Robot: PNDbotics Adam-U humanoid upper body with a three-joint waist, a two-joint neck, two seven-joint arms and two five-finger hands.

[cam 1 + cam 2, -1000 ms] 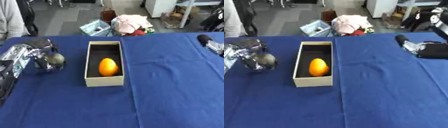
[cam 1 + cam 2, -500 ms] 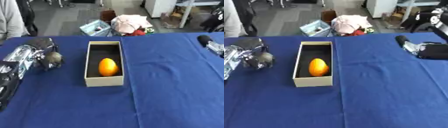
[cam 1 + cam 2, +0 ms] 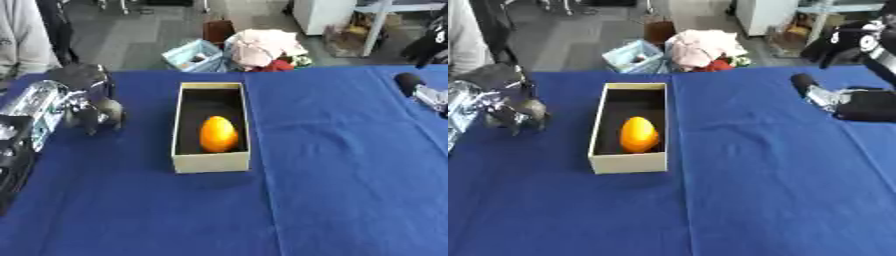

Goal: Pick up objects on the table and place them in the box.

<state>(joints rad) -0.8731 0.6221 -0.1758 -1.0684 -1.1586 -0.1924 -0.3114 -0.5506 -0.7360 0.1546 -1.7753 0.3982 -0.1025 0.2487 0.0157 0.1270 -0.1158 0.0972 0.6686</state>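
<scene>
A blue cloth is covering the counter [image 3: 332,190], and a narrow cream box [image 3: 210,164] with a dark inside is standing on it, its long side running away from the robot. An orange egg-shaped object [image 3: 218,134] is lying inside the box, in the half nearer the robot.

To the left of the box, well apart from it, the left hand [image 3: 79,107] is reaching in from the left edge, its silver and black arm stretching back toward the lower left corner. Its fingers [image 3: 89,122] are curling down around a small dark grey-brown rounded object [image 3: 108,111], which is at about the level of the box's middle. Whether this object is touching the cloth or hanging just above it cannot be told.

To the right of the box, far across the cloth and near the counter's far right edge, the right hand [image 3: 855,102] is held high over the counter. A dark rounded tip and a pale silver part are pointing toward the box, with a black bulk behind them. Whether its fingers are open or curled cannot be told.

Beyond the box, past the counter's far edge, a pile of pink and red cloth [image 3: 262,47] and a light blue basket [image 3: 198,56] are sitting on the floor.
</scene>
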